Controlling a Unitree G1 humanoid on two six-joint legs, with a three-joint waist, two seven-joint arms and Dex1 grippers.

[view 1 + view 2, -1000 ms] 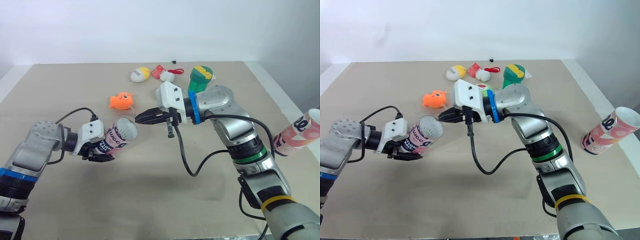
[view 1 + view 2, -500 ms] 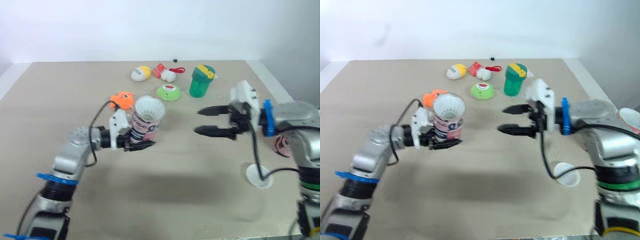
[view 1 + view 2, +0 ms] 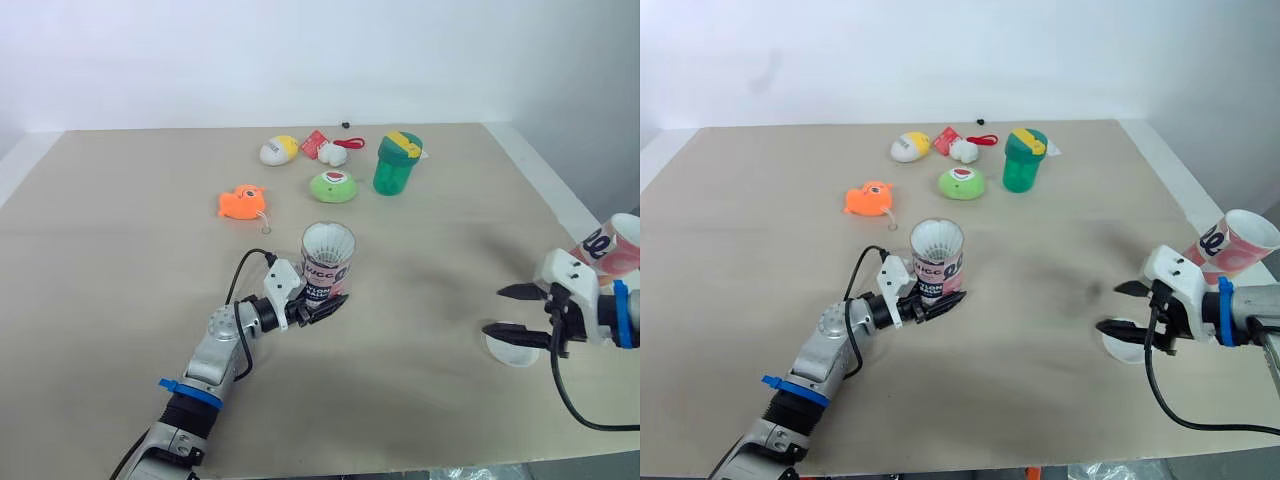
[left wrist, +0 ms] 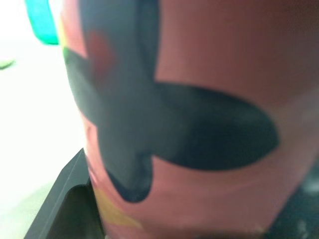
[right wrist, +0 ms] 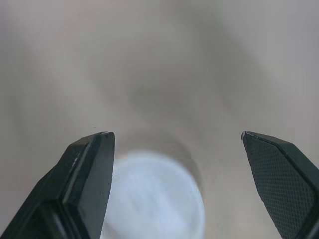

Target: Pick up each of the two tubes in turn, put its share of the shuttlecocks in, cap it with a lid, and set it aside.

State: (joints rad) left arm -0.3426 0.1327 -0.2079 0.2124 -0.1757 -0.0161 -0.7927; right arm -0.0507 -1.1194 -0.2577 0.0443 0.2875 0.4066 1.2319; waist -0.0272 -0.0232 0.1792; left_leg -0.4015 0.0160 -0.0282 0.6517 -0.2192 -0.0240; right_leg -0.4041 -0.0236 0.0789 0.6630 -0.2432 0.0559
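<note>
A pink printed tube (image 3: pixel 325 272) stands upright near the table's middle, with white shuttlecock feathers (image 3: pixel 328 242) showing in its open mouth. My left gripper (image 3: pixel 318 306) is shut on its lower part; in the left wrist view the tube wall (image 4: pixel 189 114) sits right against a finger (image 4: pixel 65 209). My right gripper (image 3: pixel 493 311) hangs open low at the right, just over a white round lid (image 3: pixel 512 346) lying on the table. In the right wrist view the lid (image 5: pixel 154 199) lies between the spread fingers (image 5: pixel 89 174). A second pink tube (image 3: pixel 615 245) leans at the right edge.
At the back of the table lie an orange fish toy (image 3: pixel 242 202), a green round toy (image 3: pixel 334 186), a green cup (image 3: pixel 397 162), a yellow-white egg toy (image 3: pixel 279 149) and a small red-white item (image 3: pixel 325 147). The table's right edge (image 3: pixel 560 200) runs close to my right gripper.
My right gripper left the tube's mouth, opened, and swung right and down to the lid. The left arm turned the tube upright and carried it toward the table's middle.
</note>
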